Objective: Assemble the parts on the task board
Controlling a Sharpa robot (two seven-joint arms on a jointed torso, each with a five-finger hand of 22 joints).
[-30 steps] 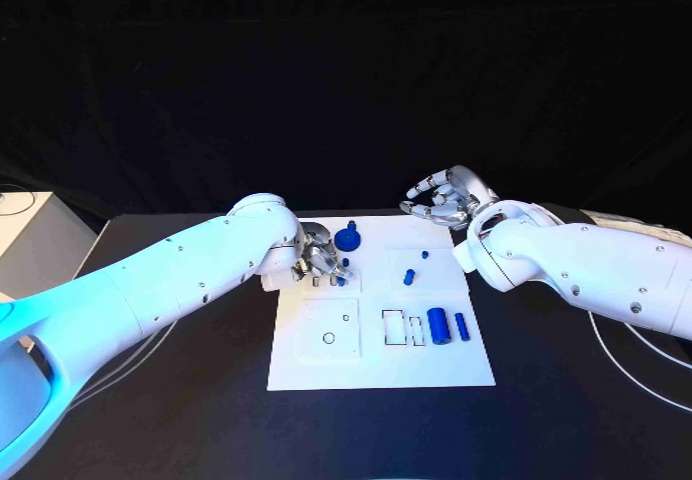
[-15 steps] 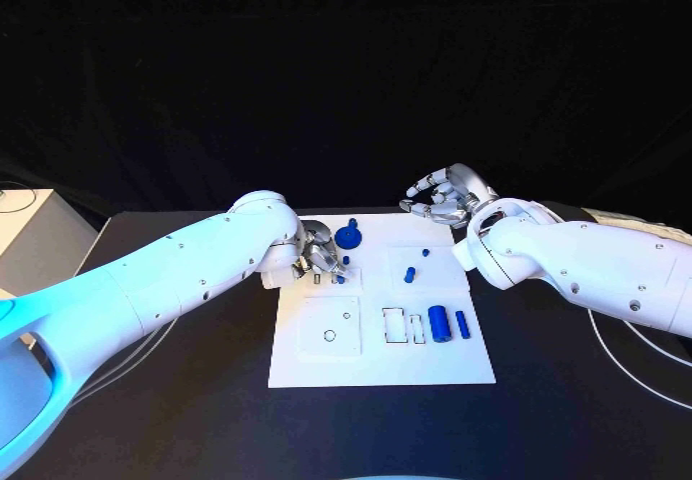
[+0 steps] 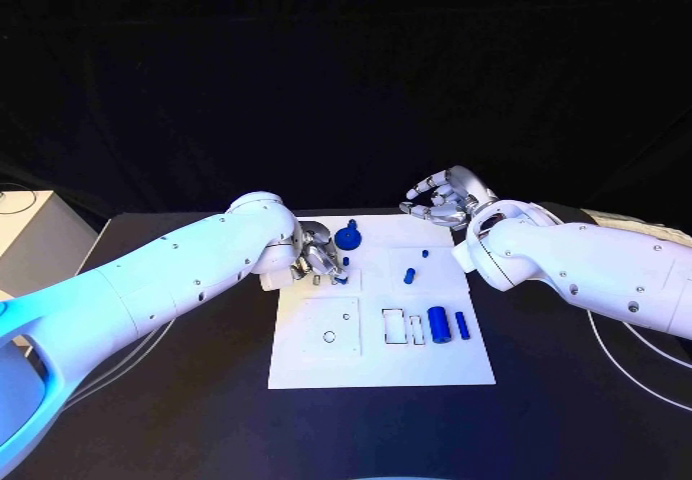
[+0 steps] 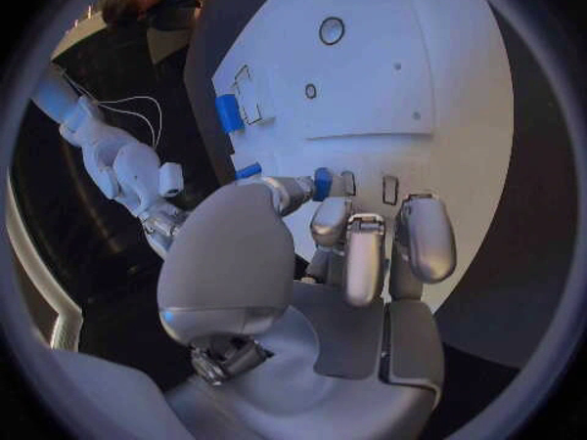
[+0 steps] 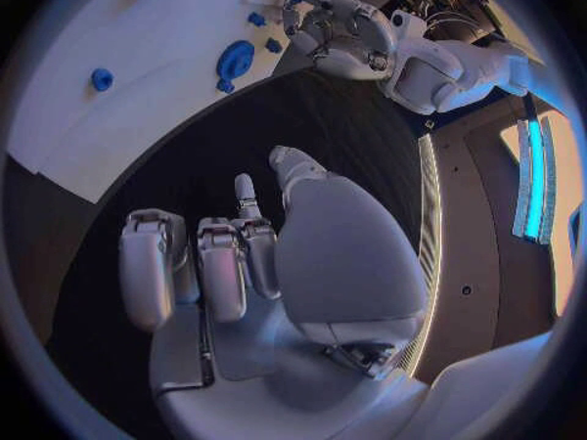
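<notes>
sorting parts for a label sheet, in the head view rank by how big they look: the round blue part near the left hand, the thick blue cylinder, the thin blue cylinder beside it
1. Round blue part, largest.
2. Thick blue cylinder.
3. Thin blue cylinder, smallest.
The round part lies farther from the camera, so its lead over the thick cylinder is unsure.

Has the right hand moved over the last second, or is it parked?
No. The right hand sits at the same spot beyond the task board, just past its far right corner, fingers curled in on nothing.
</notes>
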